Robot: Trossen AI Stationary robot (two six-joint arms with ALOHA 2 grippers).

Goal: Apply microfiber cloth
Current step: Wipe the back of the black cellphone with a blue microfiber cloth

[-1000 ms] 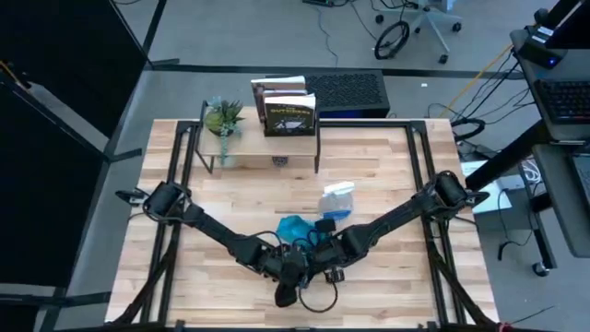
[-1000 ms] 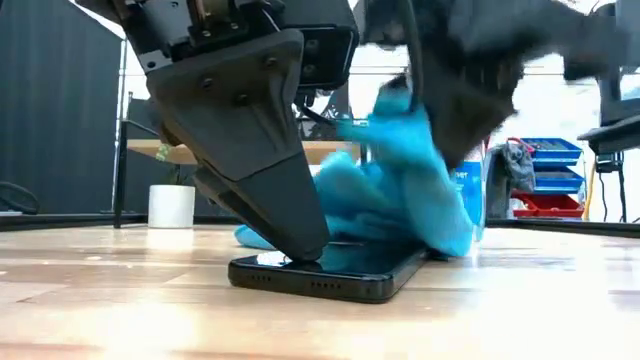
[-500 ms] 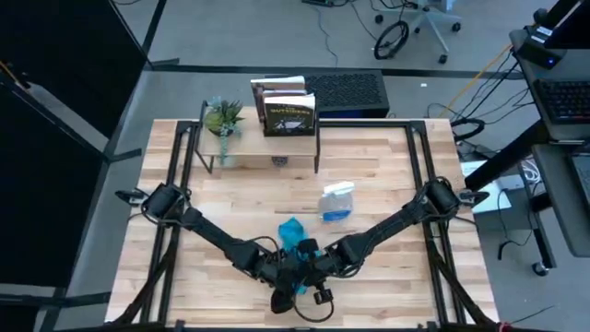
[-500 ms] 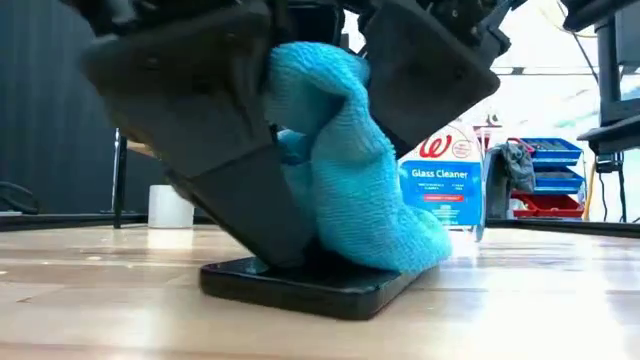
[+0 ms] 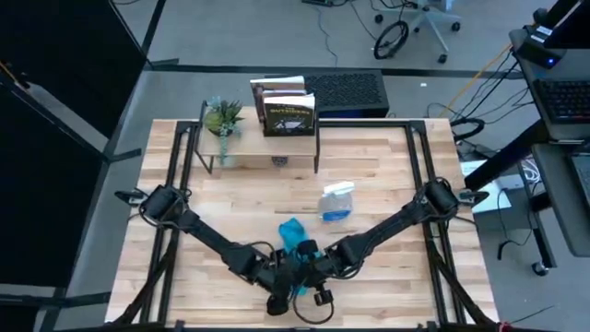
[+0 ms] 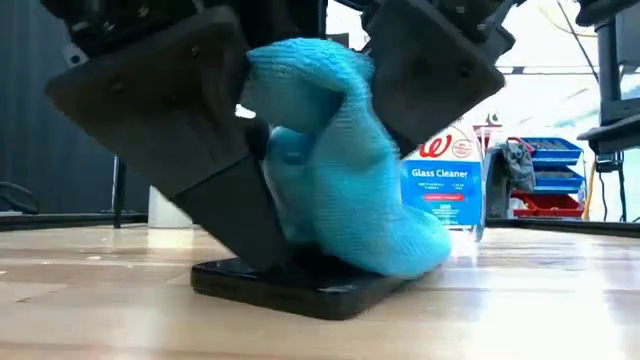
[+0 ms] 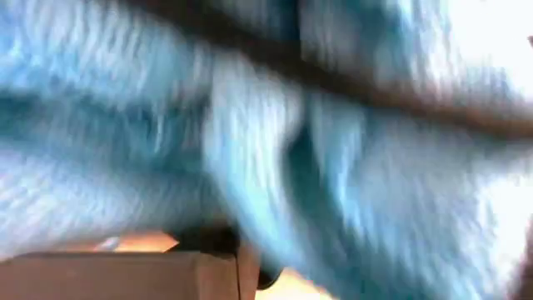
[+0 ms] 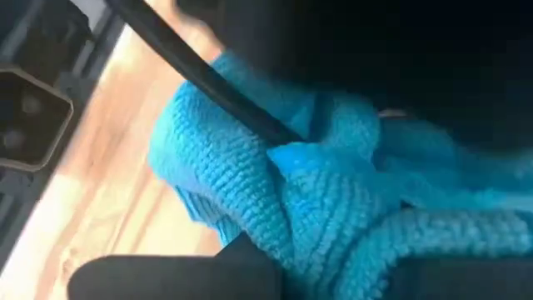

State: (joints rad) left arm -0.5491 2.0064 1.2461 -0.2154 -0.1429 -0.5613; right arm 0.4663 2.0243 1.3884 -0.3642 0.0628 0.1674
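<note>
Reaching inward, both arms meet low at the tabletop's [image 5: 387,175] near edge. Right gripper [image 5: 304,274] clamps the microfiber cloth [image 6: 345,170] onto the phone [image 6: 300,287]. Left gripper [image 5: 277,297] touches the phone; finger spread cannot be told.

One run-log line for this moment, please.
cloth bunched on phone | left hand on phone | right hand at cloth | cleaner behind

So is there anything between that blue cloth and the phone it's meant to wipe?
Nothing visible. In the low view the cloth already lies bunched on the phone, touching its top face. Both grippers crowd around it near the table's front edge. The glass cleaner bottle stands behind, out of the way.
</note>
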